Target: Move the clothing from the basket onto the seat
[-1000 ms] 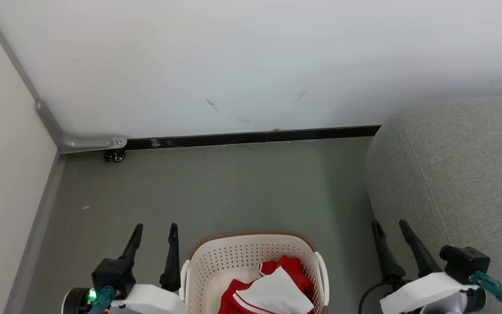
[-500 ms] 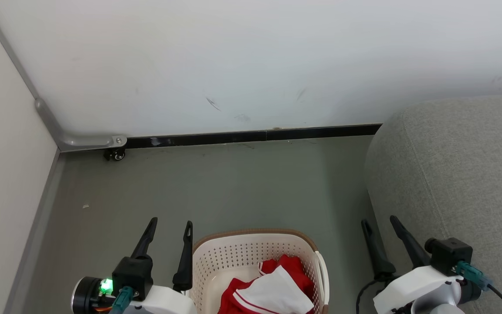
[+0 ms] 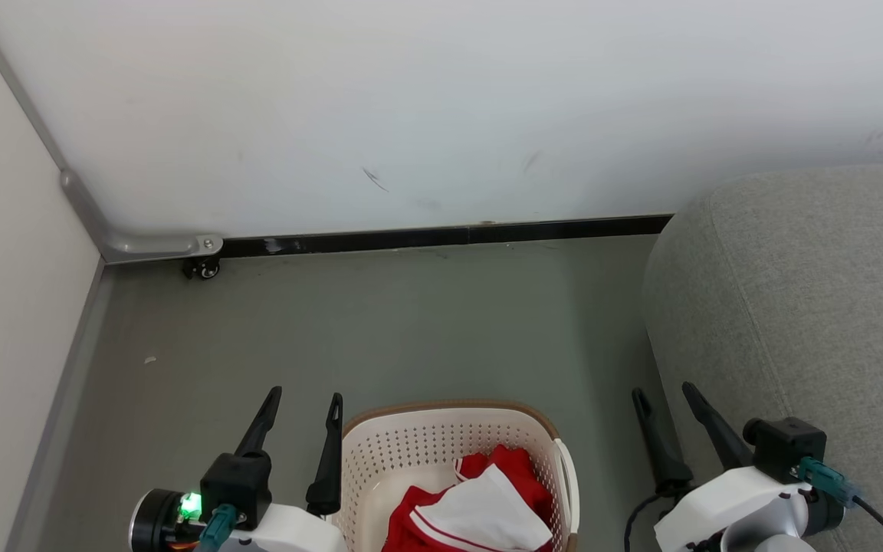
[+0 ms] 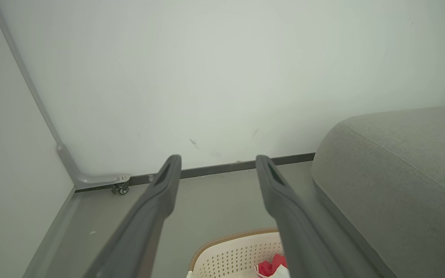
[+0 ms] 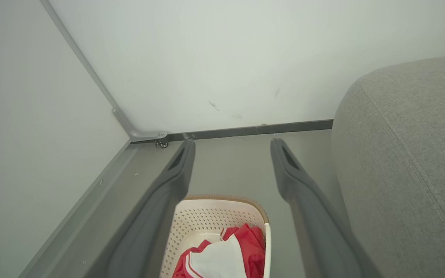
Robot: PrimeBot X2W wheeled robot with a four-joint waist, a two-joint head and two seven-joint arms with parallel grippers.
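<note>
The cream perforated basket (image 3: pixel 411 448) with a brown rim stands on the grey floor at the bottom middle. Red and white clothing (image 3: pixel 480 506) lies bunched inside it, also visible in the right wrist view as clothing (image 5: pixel 222 255) in the basket (image 5: pixel 203 220). The grey woven seat (image 3: pixel 809 307) fills the right side. My left gripper (image 3: pixel 305 397) is open, just left of the basket's rim, holding nothing. My right gripper (image 3: pixel 664 391) is open between the basket and the seat, holding nothing. In the left wrist view the basket (image 4: pixel 226 251) shows below my left gripper (image 4: pixel 218 160), with the seat (image 4: pixel 400 173) on the right.
A white wall (image 3: pixel 441 115) with a dark skirting strip (image 3: pixel 441 234) closes the back. A pale panel (image 3: pixel 4 307) closes the left side, with a metal bracket and small caster (image 3: pixel 202 268) in the corner. Open grey floor (image 3: pixel 380 322) lies beyond the basket.
Both arms have shifted inward: the left gripper moved right, close to the basket's rim, and the right gripper moved left, away from the seat. The clothing and basket have stayed put.
</note>
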